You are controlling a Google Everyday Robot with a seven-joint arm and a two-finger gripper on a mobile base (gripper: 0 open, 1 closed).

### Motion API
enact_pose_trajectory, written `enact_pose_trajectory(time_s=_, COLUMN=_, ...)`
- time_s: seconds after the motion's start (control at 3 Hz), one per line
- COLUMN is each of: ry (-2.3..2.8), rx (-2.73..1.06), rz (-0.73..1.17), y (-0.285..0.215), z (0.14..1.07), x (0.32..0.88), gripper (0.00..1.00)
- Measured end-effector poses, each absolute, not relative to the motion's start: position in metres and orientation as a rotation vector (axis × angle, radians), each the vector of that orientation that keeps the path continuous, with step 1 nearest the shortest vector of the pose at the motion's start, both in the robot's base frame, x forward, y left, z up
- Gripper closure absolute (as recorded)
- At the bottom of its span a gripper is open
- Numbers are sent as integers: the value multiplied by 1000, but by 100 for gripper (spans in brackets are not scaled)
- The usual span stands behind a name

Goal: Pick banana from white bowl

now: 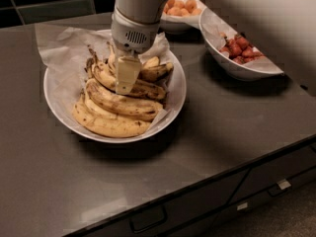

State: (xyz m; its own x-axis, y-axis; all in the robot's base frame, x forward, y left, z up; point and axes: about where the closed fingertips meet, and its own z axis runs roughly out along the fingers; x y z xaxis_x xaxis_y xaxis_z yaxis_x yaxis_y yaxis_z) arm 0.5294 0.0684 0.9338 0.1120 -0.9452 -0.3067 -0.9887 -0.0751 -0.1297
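Note:
The white bowl (57, 105) sits at the left middle of the dark counter, lined with crumpled white paper (59, 46). It holds several ripe, brown-spotted bananas (116, 105) in a heap. My gripper (124, 85) reaches straight down into the bowl from above, and its pale tip rests on the upper bananas (148, 89) near the middle of the heap. The grey wrist housing (134, 33) hides the bananas at the back of the bowl.
A smaller white bowl with red berries (237, 51) stands at the right back. Another small bowl with orange fruits (180, 6) stands behind it, partly hidden by my arm. The counter's front edge (197, 181) runs diagonally, with drawers (148, 218) below.

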Motion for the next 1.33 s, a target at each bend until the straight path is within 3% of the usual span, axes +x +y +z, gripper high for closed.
enact_pose_trajectory(time_s=1.33, ry=1940, rx=-2080, rz=221, y=64, z=931, x=536, gripper=47)
